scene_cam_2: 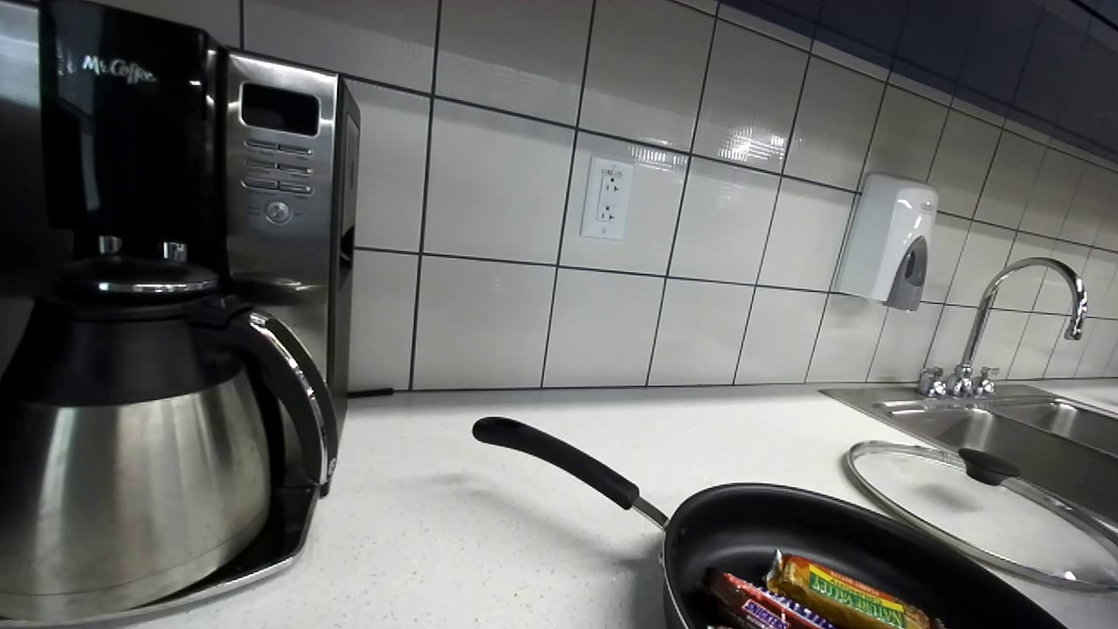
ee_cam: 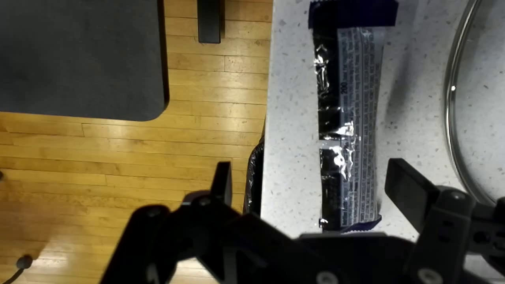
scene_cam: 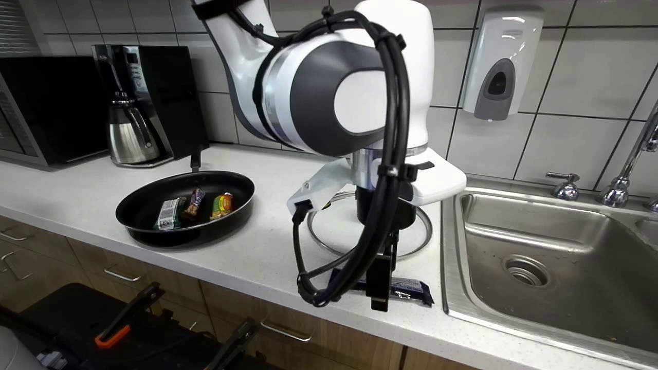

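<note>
My gripper is open above the counter's front edge, with its fingers spread wide in the wrist view. A dark blue wrapped bar lies flat on the counter below, its near end between the two fingers in that picture and apparently untouched. In an exterior view the gripper points down over this bar, hiding part of it with its cables. A black frying pan holds a green-and-white packet, a Snickers bar and a yellow bar.
Behind the gripper lies a glass lid with a dark knob. The steel sink adjoins it. A coffee maker with a steel carafe and a black microwave stand at the back. Beyond the front edge is a dark platform.
</note>
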Motion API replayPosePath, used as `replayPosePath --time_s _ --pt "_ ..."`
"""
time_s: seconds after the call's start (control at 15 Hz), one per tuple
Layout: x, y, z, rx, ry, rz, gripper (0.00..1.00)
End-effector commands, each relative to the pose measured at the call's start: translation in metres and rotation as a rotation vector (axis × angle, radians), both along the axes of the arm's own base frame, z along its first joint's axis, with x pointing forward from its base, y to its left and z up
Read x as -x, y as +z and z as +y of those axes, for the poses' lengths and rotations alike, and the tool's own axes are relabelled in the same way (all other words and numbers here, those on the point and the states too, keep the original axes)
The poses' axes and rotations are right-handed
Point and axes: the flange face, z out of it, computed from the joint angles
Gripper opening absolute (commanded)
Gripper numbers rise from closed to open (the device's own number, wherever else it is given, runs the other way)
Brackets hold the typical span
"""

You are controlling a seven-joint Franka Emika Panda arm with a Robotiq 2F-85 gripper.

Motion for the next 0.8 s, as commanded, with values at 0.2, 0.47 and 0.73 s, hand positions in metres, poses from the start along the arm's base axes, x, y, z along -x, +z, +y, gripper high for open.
replayPosePath --time_s 0.2,0.47,0.73 --pt "-0.012 -0.014 -0.009 -0.028 -0.036 0.001 1.00" --pt "-0.019 -0.021 -0.013 -0.032 -0.038 0.008 1.00" --pt "-0.023 -0.025 -0.016 -0.030 -0.032 0.015 1.00"
